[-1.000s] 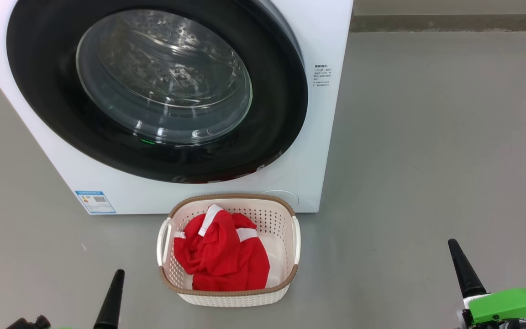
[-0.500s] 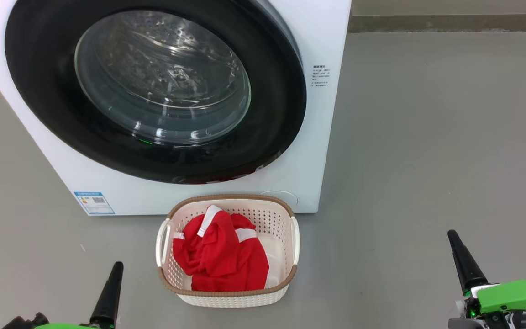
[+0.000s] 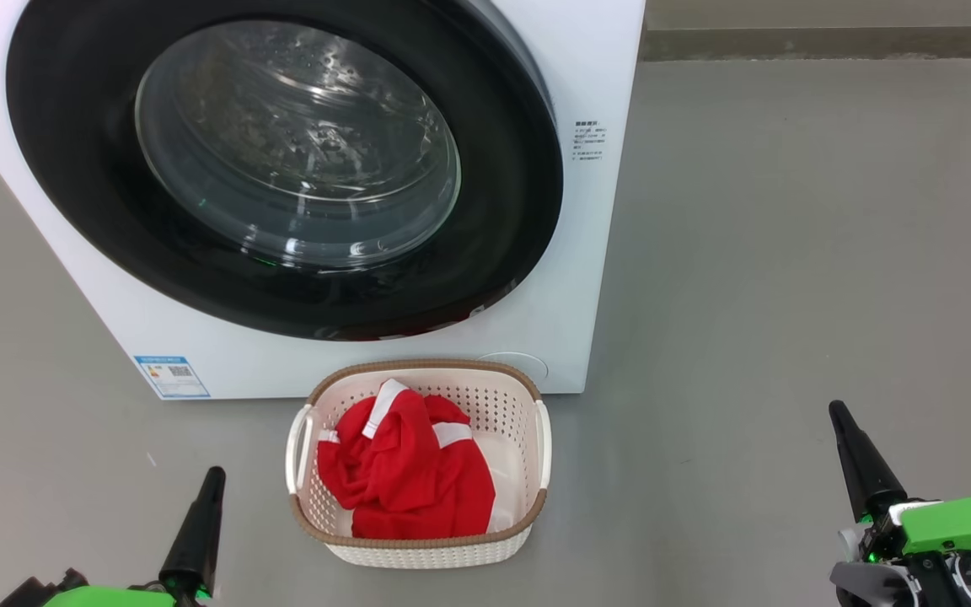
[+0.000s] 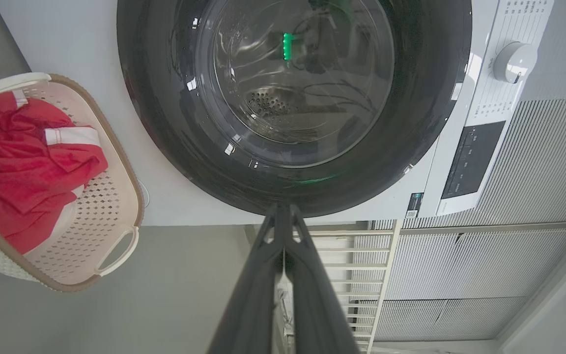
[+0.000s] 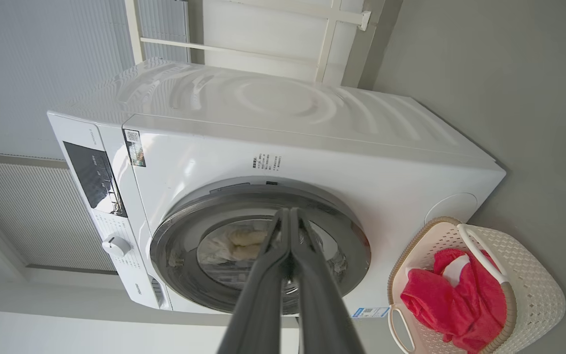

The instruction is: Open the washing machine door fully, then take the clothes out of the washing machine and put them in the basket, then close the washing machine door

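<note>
Basket [image 3: 420, 554] of clothes [image 3: 405, 480] sits before shut washing machine door [image 3: 72, 211]; left gripper [image 3: 214, 477] and right gripper [image 3: 837, 411] closed, empty.

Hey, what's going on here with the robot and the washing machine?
A two-armed robot is doing laundry. The red clothes lie in the basket on the floor in front of the washing machine, and the washing machine door looks shut. The left gripper and right gripper are both shut and empty, either side of the basket, touching nothing. The job looks finished.
</note>
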Available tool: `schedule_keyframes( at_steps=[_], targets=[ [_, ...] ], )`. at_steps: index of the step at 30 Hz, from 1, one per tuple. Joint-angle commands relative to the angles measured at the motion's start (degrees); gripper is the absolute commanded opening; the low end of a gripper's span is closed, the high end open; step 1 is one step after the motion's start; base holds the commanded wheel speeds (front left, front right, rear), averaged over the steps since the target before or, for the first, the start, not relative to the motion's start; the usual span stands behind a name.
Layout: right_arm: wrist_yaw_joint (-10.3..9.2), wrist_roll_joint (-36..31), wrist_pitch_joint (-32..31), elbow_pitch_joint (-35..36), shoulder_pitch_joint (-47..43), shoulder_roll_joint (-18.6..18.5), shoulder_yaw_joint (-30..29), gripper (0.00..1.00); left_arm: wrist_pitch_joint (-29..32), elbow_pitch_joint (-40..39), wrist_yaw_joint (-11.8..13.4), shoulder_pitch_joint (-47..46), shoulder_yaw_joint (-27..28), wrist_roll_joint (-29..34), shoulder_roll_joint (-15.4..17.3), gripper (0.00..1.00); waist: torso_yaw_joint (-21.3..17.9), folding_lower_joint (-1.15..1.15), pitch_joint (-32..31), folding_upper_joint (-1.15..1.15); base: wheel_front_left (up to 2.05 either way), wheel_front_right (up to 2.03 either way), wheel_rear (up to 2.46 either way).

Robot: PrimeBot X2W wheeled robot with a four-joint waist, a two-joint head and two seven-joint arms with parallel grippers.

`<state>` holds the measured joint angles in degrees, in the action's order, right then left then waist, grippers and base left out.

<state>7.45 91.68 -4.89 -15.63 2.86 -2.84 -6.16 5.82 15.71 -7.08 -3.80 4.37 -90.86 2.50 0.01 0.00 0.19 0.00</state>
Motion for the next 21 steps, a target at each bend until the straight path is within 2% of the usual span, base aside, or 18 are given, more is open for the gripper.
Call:
schedule_keyframes(
  at_steps=[1, 21],
  targets=[
    [0.03, 1.51, -0.61, 1.67, 3.21, -0.94, 0.87, 0.00, 0.70, -1.68, -0.41, -2.38, 2.20, -1.26, 0.39, 0.00, -0.01, 0.00, -0.01, 0.00, 0.00, 0.00, 0.00],
    [0.03, 1.26, -0.84, 1.66, 3.24, -0.73, 0.57, 0.00, 0.71, -1.68, -0.41, -2.38, 2.20, -1.26, 0.39, 0.00, -0.01, 0.00, -0.01, 0.00, 0.00, 0.00, 0.00]
  ],
)
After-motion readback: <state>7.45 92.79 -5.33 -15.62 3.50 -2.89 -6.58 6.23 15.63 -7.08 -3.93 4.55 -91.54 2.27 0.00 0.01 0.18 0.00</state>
